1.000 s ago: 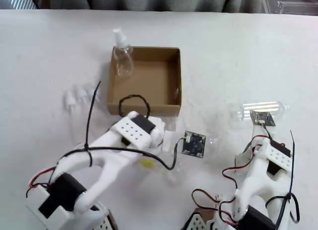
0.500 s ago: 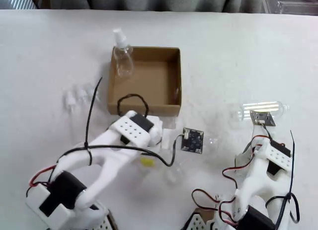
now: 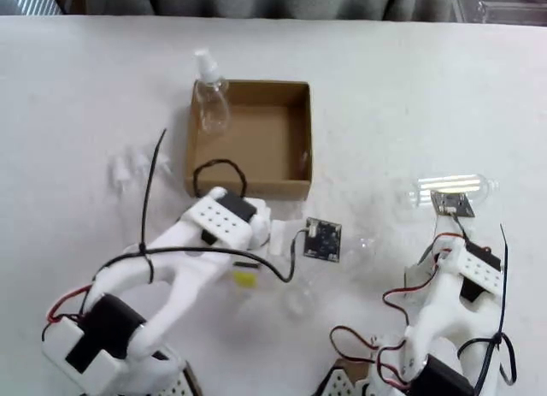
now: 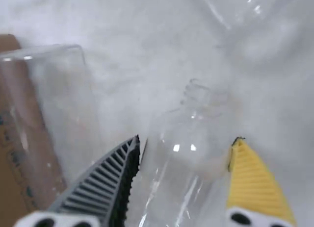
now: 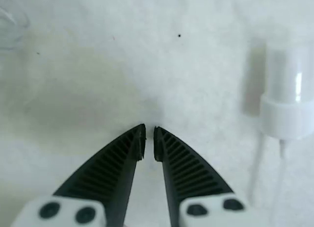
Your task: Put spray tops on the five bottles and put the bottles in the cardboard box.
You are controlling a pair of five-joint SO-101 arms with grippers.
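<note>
bottle (image 4: 179,188) | uncapped, clamped in left tool (image 4: 186,139) | right tool (image 5: 149,135) together, empty

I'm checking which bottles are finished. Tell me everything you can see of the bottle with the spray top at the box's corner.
The bottle is clear, plastic by its look, with a rounded body, and seems empty. A white spray top sits on its neck. It stands upright at the far left corner of the cardboard box, apparently inside it and against the walls, though its base is hard to make out. Nothing else touches it.
</note>
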